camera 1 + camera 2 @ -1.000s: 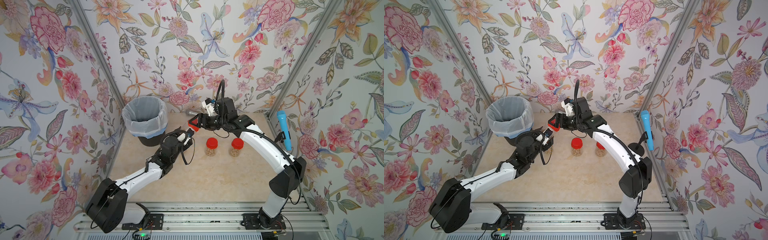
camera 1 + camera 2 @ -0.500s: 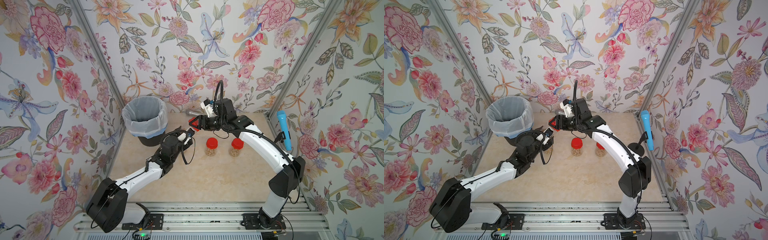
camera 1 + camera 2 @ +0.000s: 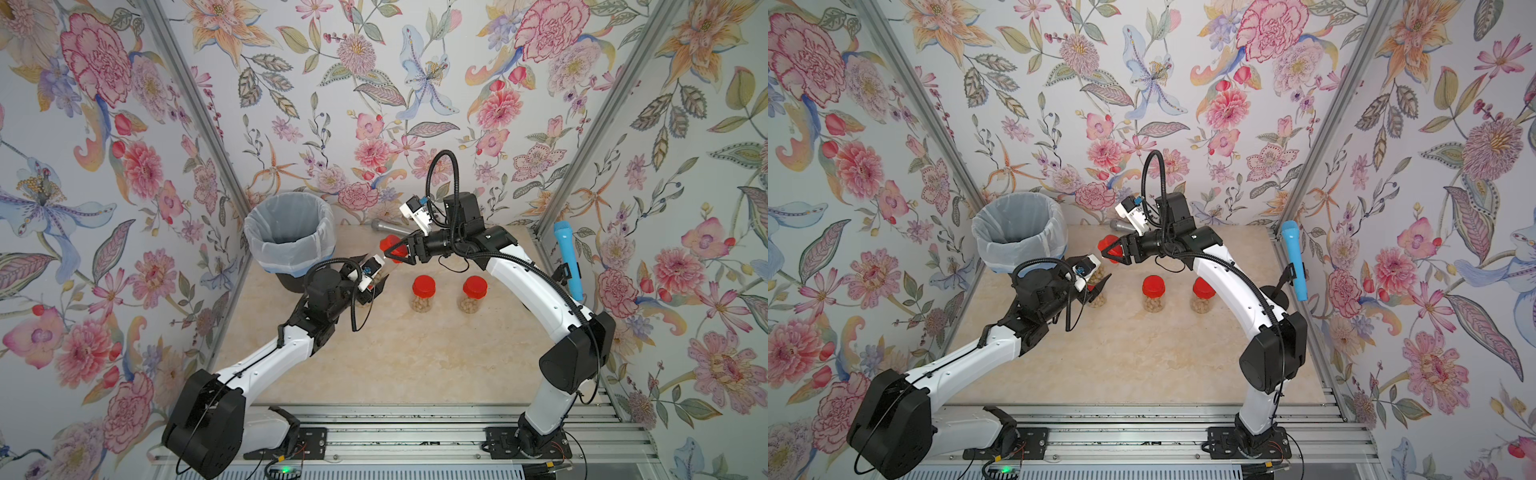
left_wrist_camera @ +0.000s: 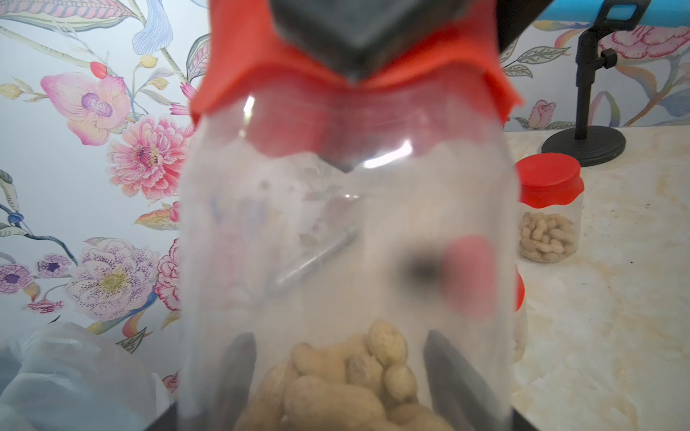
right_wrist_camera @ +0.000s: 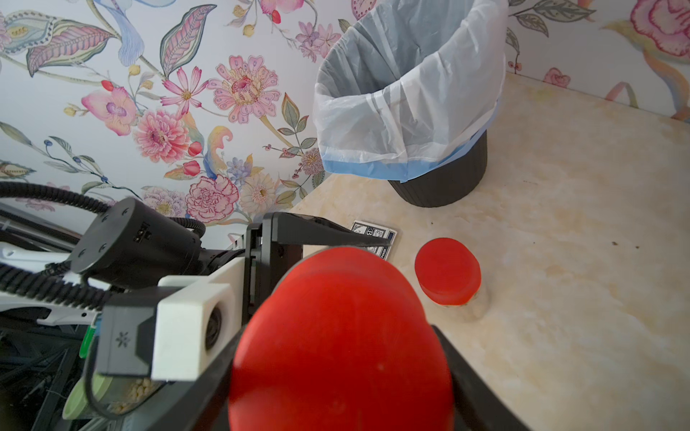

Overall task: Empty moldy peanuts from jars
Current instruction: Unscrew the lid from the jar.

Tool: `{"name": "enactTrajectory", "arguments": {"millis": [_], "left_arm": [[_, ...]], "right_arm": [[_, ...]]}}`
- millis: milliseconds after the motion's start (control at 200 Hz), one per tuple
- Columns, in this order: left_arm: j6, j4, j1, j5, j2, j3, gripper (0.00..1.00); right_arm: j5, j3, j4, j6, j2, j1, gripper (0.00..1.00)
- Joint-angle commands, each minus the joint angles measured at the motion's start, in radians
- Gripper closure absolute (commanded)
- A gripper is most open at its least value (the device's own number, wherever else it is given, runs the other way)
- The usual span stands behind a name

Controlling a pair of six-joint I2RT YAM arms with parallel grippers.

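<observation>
My left gripper [image 4: 338, 345] is shut on the body of a clear jar [image 4: 347, 224], held well above the table beside the bin. The moldy peanuts [image 4: 336, 388] lie heaped at the jar's lower end, between my fingers. The jar's red lid [image 5: 341, 336] sits on its neck, and my right gripper [image 5: 341, 328] is shut on that lid from the side. In both top views the two grippers meet at this jar: right gripper [image 3: 395, 252], left gripper [image 3: 1098, 289]. Two more red-lidded jars [image 3: 423, 295] [image 3: 473, 293] with peanuts stand upright mid-table.
A black bin [image 3: 291, 232] lined with a white bag stands at the back left, close to the held jar. A blue microphone [image 3: 567, 262] on a stand is at the right wall. A grey microphone [image 3: 388, 226] lies by the back wall. A small card box [image 5: 373, 235] lies on the table.
My right gripper's jaws have closed in on the red lid. Both arms have barely shifted, and the left grip on the jar is unchanged.
</observation>
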Motion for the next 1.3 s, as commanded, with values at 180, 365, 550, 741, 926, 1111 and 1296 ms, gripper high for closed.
{"name": "enactTrajectory", "arguments": {"millis": [180,365,550,741,926,1111,1296], "left_arm": [[-0.063,0.050,-0.011,0.230,-0.020,0.039,0.67],[-0.066,0.006,-0.005,0.287,-0.009,0.049,0.67],[-0.065,-0.016,0.001,0.318,-0.008,0.025,0.67],[-0.049,-0.074,0.010,0.355,-0.006,0.034,0.68],[-0.054,-0.041,0.024,0.351,-0.005,0.009,0.68],[-0.053,-0.072,0.044,0.403,0.004,0.018,0.69],[-0.054,-0.083,0.049,0.449,-0.011,0.024,0.69]], "right_arm": [[-0.229,0.058,-0.195,-0.271,0.052,0.057,0.44],[-0.242,0.139,-0.336,-0.395,0.095,0.060,0.45],[-0.269,0.206,-0.414,-0.488,0.118,0.052,0.43],[-0.310,0.233,-0.440,-0.516,0.129,0.033,0.43],[-0.334,0.240,-0.447,-0.530,0.127,0.034,0.43],[-0.348,0.234,-0.477,-0.581,0.120,0.032,0.41],[-0.340,0.236,-0.509,-0.606,0.134,0.032,0.41]]}}
